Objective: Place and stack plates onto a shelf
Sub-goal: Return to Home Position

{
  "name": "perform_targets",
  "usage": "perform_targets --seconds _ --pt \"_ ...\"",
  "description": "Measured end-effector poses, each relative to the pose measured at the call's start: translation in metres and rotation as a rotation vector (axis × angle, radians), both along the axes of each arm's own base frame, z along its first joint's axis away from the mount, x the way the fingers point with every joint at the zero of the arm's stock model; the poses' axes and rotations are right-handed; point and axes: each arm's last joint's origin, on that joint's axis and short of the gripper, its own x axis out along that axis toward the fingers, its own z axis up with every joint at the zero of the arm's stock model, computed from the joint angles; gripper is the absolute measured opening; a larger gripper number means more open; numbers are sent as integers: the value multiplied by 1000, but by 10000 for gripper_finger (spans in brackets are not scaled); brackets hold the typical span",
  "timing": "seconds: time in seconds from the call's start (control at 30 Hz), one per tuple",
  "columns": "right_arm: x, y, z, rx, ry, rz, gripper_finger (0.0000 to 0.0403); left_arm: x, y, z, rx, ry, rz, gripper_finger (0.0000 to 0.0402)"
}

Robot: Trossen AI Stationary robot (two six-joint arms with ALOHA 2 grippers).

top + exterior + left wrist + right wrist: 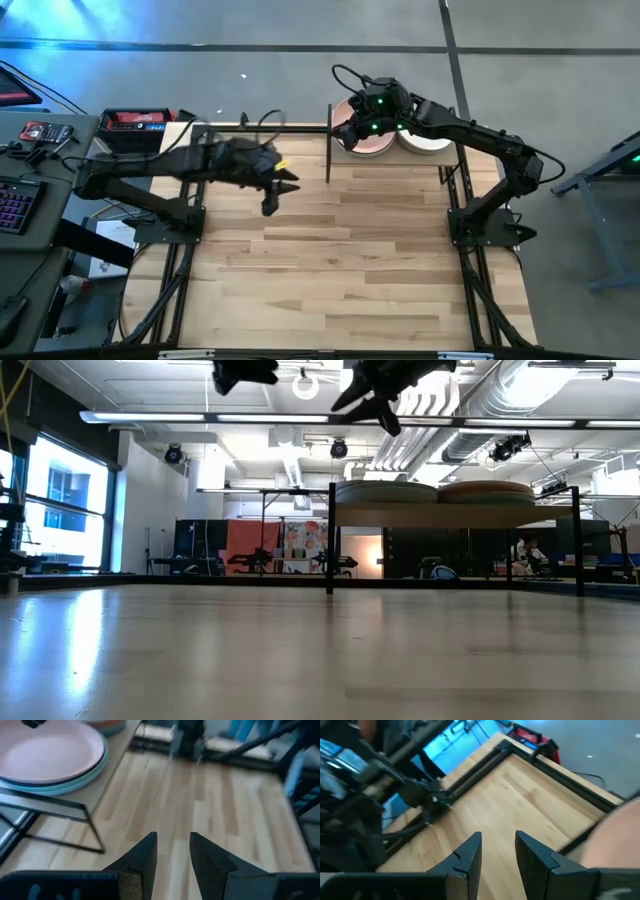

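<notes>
Pale slatted wood: the tabletop (340, 270), framed in black metal, with an arm base at each side edge.

Shelf (450, 515): a small pale-wood board on thin black posts, standing at the table's far edge, right of centre. It carries two stacks of plates side by side.

Left stack (385, 492): topped by a salmon-pink plate (372, 146). The left wrist view shows this pink plate lying on pale blue-green plates (75, 782) and sitting level.

Right stack (487, 491): topped by a white plate (428, 143), just beside the pink one. The number of plates in each stack cannot be told.

Right gripper (345, 130): raised above the left end of the shelf, over the near-left rim of the pink-topped stack and clear of it. In the low view it hangs high above that stack (385, 390). Its wrist view shows two dark fingers (470, 855) parted by a narrow gap with nothing between them, and a blurred pink rim at one side.

Left gripper (280, 190): in the air over bare tabletop, left of the shelf's near-left post and well apart from the plates. It is high in the low view (245, 372). Its fingers (145, 855) stand apart and empty.

Red-and-black case (138, 120): off the table's far-left corner.
</notes>
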Motion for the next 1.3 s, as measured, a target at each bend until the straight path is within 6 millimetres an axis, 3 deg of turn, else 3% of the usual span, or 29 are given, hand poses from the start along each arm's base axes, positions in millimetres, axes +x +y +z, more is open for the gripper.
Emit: perform_targets --seconds 0.27,0.57,0.83,1.3 --pt "12 17 7 5 -85 39 100 -29 -22 -33 14 -271 -85 106" --pt "18 34 8 0 -91 81 100 -56 -37 -103 -1 -167 -158 106" --pt "21 42 8 -11 -86 85 100 -71 -46 -157 -35 -198 -199 106" --pt "19 45 2 15 -27 95 100 -97 -51 -213 -62 -42 -222 106"
